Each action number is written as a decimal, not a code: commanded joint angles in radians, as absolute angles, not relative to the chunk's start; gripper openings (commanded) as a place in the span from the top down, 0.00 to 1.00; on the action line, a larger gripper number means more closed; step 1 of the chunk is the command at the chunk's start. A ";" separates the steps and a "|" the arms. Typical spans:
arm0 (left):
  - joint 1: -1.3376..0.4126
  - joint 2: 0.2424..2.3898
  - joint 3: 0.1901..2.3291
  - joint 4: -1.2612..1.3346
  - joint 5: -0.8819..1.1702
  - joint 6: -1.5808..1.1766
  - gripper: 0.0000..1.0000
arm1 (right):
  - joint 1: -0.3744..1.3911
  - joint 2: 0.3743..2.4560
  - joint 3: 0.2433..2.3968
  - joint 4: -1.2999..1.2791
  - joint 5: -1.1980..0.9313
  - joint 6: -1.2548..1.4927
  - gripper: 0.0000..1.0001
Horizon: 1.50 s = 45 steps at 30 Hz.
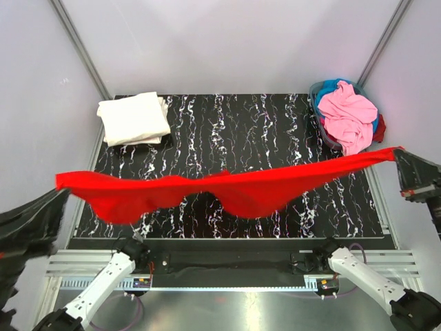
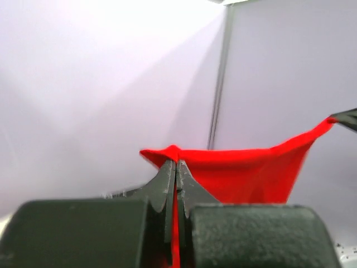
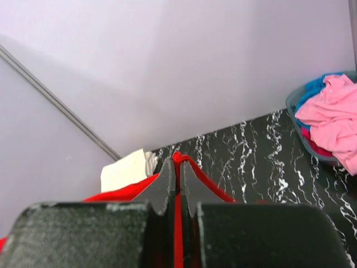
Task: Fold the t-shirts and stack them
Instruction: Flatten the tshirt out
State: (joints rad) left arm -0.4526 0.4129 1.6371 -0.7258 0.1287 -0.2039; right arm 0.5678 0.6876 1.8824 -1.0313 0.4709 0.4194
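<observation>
Red t-shirt [image 1: 234,192] hangs stretched between left gripper [image 2: 176,167] and right gripper [image 3: 177,164], each clenched on a corner buried between its fingers, the sagging middle hiding part of the marbled table [image 1: 275,131] below them

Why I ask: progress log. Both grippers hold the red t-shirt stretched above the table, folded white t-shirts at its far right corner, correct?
No: the top external view shows the folded white t-shirts at the far left corner. The left gripper and right gripper do hold the red t-shirt stretched above the table.
</observation>
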 commanded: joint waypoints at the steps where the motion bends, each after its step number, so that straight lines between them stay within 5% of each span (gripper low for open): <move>1: -0.454 0.446 1.745 -0.641 0.256 -0.115 1.00 | 0.571 0.663 1.862 -0.913 0.526 0.361 1.00; 14: -0.456 0.863 1.850 -0.580 0.203 0.097 0.96 | 0.569 1.130 1.933 -0.711 0.836 0.089 1.00; 18: -0.396 1.107 1.806 -0.517 0.144 0.158 0.94 | 0.372 1.345 1.953 -0.709 0.610 0.187 1.00; 21: -0.171 1.343 1.821 -0.474 0.368 0.034 0.91 | 0.230 1.573 1.999 -0.722 0.457 0.279 1.00; 22: -0.131 1.406 1.822 -0.460 0.430 0.009 0.88 | 0.213 1.700 2.017 -0.733 0.422 0.299 1.00; 23: -0.091 1.472 1.831 -0.459 0.431 0.003 0.69 | 0.187 1.760 2.054 -0.751 0.388 0.298 1.00; 24: -0.081 1.609 1.850 -0.475 0.420 -0.032 0.58 | 0.180 1.816 2.071 -0.761 0.362 0.299 0.93; 25: -0.077 1.682 1.911 -0.506 0.405 -0.032 0.50 | 0.170 1.921 2.089 -0.775 0.289 0.304 0.73; 26: -0.077 1.751 1.948 -0.565 0.352 -0.044 0.38 | 0.163 1.969 2.121 -0.804 0.266 0.307 0.42; 27: -0.075 1.864 1.983 -0.604 0.324 -0.085 0.37 | 0.164 2.011 2.135 -0.821 0.271 0.311 0.01; 28: -0.069 1.908 2.040 -0.638 0.321 -0.106 0.35 | 0.163 2.082 2.149 -0.839 0.256 0.311 0.00; 29: -0.068 1.957 2.054 -0.679 0.316 -0.121 0.02 | 0.163 2.107 2.167 -0.891 0.250 0.313 0.01; 33: -0.084 1.922 1.975 -0.693 0.221 -0.175 0.01 | 0.164 2.044 1.993 -0.806 0.233 0.365 0.00; 45: -0.287 1.496 1.203 -0.424 0.062 -0.437 0.01 | 0.224 1.753 1.620 -0.730 0.071 0.420 0.00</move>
State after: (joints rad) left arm -0.2092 1.5242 1.3098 -0.5488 0.1307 -0.3435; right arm 0.1917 1.8069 1.7184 -0.7574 0.1341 0.4023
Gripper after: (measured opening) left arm 0.986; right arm 0.994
